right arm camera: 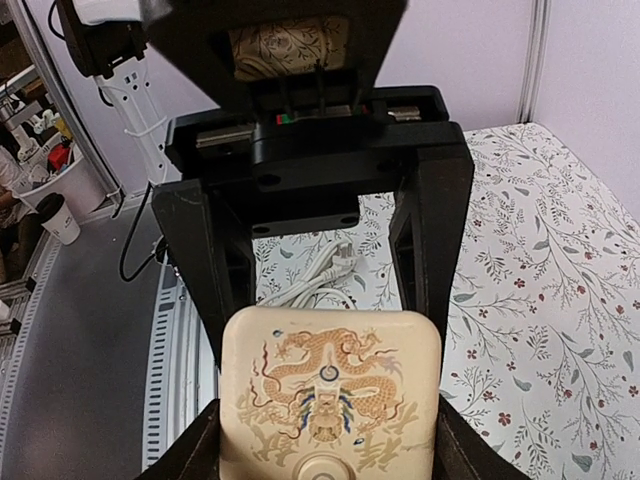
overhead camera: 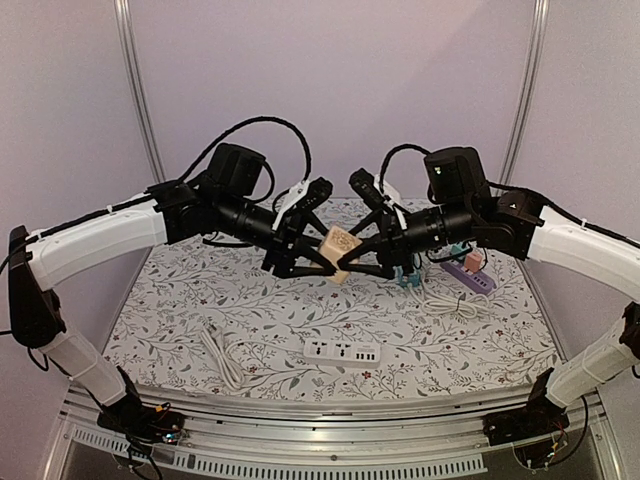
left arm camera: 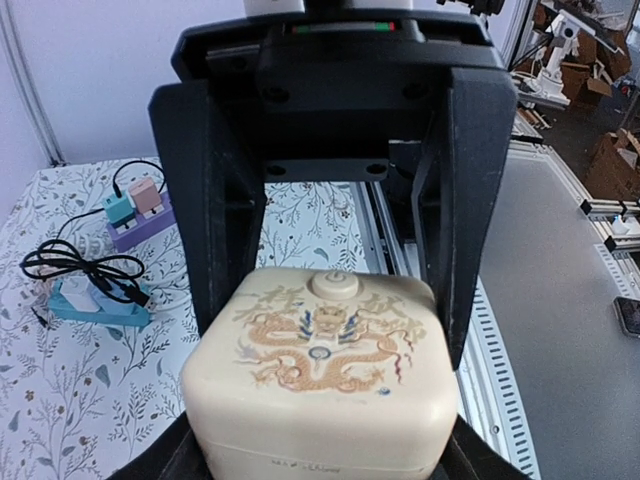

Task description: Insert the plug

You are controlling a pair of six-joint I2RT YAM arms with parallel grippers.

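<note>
A cream cube [overhead camera: 341,247] with a dragon print and a round button hangs in mid-air between the two arms. My left gripper [overhead camera: 327,251] is shut on it from the left, its fingers pressed to the cube's [left arm camera: 320,370] lower sides. Opposite it, my right gripper [overhead camera: 358,252] clamps the same cube [right arm camera: 330,390], fingers against both flanks. The white plug [right arm camera: 340,255] and its coiled cord [overhead camera: 218,352] lie on the floral table below, apart from both grippers.
A white power strip [overhead camera: 342,352] lies near the table's front edge. A purple strip [overhead camera: 468,275] carrying small adapters and a teal block [left arm camera: 90,300] wrapped in black cable sit at the right rear. The aluminium rail [overhead camera: 330,440] borders the front.
</note>
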